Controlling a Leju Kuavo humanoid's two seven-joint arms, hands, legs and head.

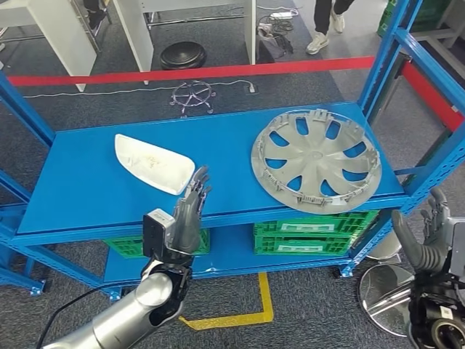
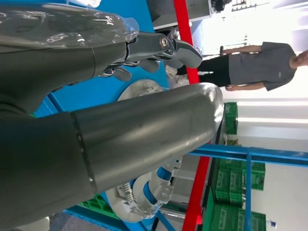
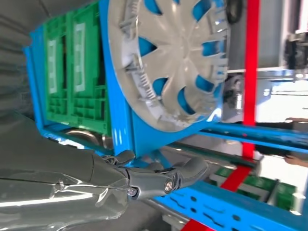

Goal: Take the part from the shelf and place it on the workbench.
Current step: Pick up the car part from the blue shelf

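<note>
On the blue shelf (image 1: 82, 189) lie two parts: a white curved cover (image 1: 152, 163) on the left and a silver wheel cover (image 1: 315, 158) on the right, hollow side up. My left hand (image 1: 189, 211) is raised at the shelf's front edge, just short of the white cover, fingers stretched out and holding nothing. My right hand (image 1: 430, 236) hangs lower, to the right of the shelf's front corner, fingers apart and empty. The left wrist view shows the thumb (image 2: 145, 130) across the wheel cover (image 2: 145, 197). In the right wrist view the wheel cover (image 3: 167, 62) lies beyond my fingers (image 3: 171, 175).
Green crates (image 1: 312, 233) stand on the lower shelf. Blue uprights (image 1: 383, 58) frame the shelf's right end. A red barrier tape (image 1: 192, 73) runs behind. A person's legs (image 1: 323, 22) stand beyond it. A round stool base (image 1: 381, 291) sits near my right hand.
</note>
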